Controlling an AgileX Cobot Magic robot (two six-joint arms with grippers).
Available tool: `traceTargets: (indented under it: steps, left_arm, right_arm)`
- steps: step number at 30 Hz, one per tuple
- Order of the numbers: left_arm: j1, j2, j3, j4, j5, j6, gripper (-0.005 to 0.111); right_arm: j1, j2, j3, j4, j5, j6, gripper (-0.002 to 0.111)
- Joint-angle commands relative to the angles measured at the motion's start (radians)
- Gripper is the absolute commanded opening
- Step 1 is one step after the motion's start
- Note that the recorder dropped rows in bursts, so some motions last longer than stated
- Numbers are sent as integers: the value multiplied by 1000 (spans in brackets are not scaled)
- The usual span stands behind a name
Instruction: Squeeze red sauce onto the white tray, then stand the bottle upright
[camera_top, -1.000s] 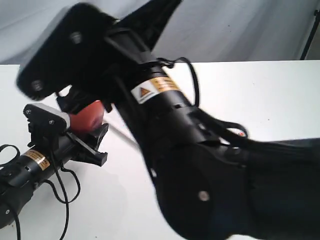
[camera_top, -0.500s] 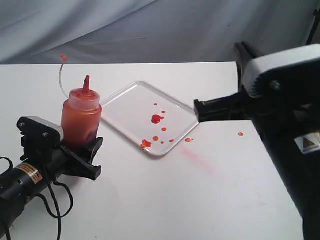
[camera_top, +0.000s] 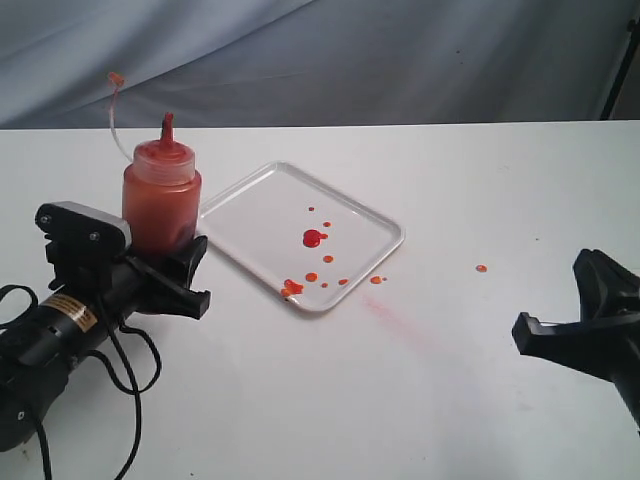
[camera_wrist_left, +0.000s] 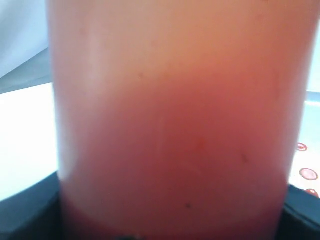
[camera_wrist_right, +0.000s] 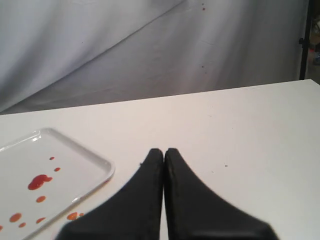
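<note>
**Desk:** What's the left side doing?

**Me:** My left gripper (camera_top: 170, 262) is pinching the bottle (camera_top: 160, 205) low on its body, with a black jaw on either side. On the left wrist camera the bottle fills nearly the whole picture, and the jaw edges are tucked in at both lower corners.

**Desk:** Is it upright?

**Me:** Yes, upright, with the nozzle (camera_top: 167, 125) pointing straight up. The cap (camera_top: 114, 77) sticks up on its thin tether, above and to the left of the nozzle. I can't tell whether the base sits on the table (camera_top: 500, 180), because the jaw hides it.

**Desk:** Where is it against the tray?

**Me:** Just beside the left corner of the white tray (camera_top: 262, 200). I can't say whether they touch.

**Desk:** Any sauce down?

**Me:** There's red sauce (camera_top: 313, 238) on the tray. One larger blob sits near the middle with small drops around it, and there's a cluster by the front rim. A stray drop (camera_top: 481, 268) lies on the table, well off to the right. A faint pink smear (camera_top: 400, 320) runs across the table from near the tray's front edge.

**Desk:** And your right arm?

**Me:** On the right gripper (camera_wrist_right: 164, 151) the fingers are pressed together with nothing between them. In the exterior view it's low at the right side, well apart from the tray and the bottle.
</note>
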Motion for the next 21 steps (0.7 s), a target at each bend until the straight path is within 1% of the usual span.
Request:
traceTargets:
  steps: [1, 6, 9, 16, 21]
  left_arm:
    - [-5, 36, -9, -15, -65, -22, 0]
    - [-5, 85, -16, -15, -65, -29, 0]
    - [-5, 114, -37, -27, -65, -81, 0]
    - [-5, 154, -100, -39, -65, -74, 0]
    - [-5, 199, -114, -93, -65, -52, 0]
  right_arm:
    - [-3, -6, 30, 28, -10, 13, 0]
    - [-3, -6, 30, 28, -10, 4, 0]
    - [-3, -6, 30, 28, -10, 2, 0]
    - [-3, -6, 30, 24, -10, 2, 0]
    - [-3, -6, 30, 24, -10, -3, 0]
